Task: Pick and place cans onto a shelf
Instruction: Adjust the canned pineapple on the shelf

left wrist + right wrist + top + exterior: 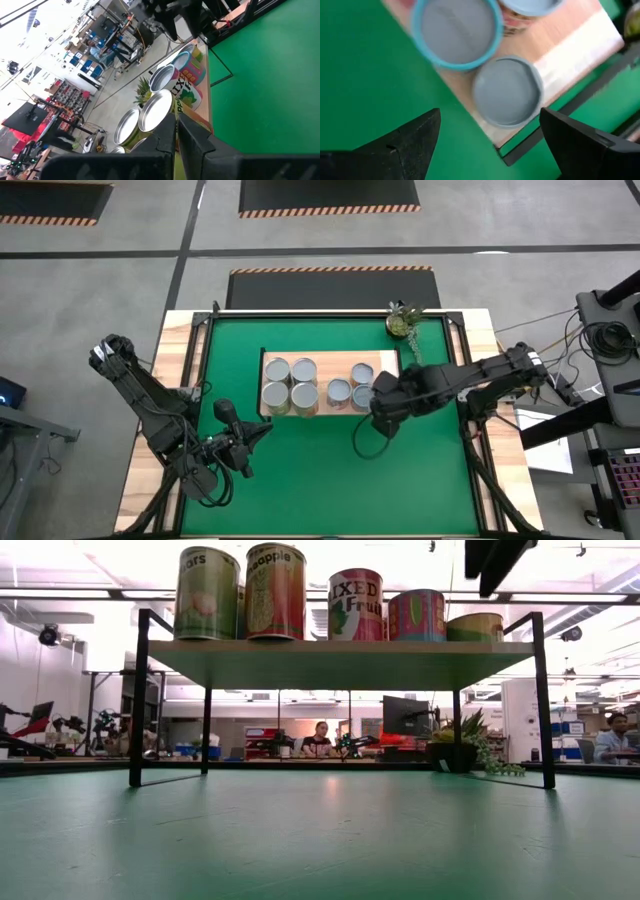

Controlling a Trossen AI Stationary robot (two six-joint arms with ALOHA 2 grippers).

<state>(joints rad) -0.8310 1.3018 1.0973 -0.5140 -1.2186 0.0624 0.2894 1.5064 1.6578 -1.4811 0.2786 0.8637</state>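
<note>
Several cans with silver tops [303, 383] stand upright on the shelf [385, 360], a low wood-topped platform on black legs in the middle of the green mat. The low view shows them in a row on its top [275, 590]. My right gripper [490, 142] is open and hovers above the shelf's right end [383, 402], fingers pointing down, over the can nearest the shelf's corner [507, 91]; it touches nothing. My left gripper [258, 434] is shut and empty, high over the mat near the shelf's front left, pointing toward the cans [157, 107].
A small potted plant [403, 321] stands at the mat's far right corner. The green mat [330, 480] in front of the shelf is bare. The table's pale wooden border [175, 360] runs along both sides. People sit in the room behind [322, 738].
</note>
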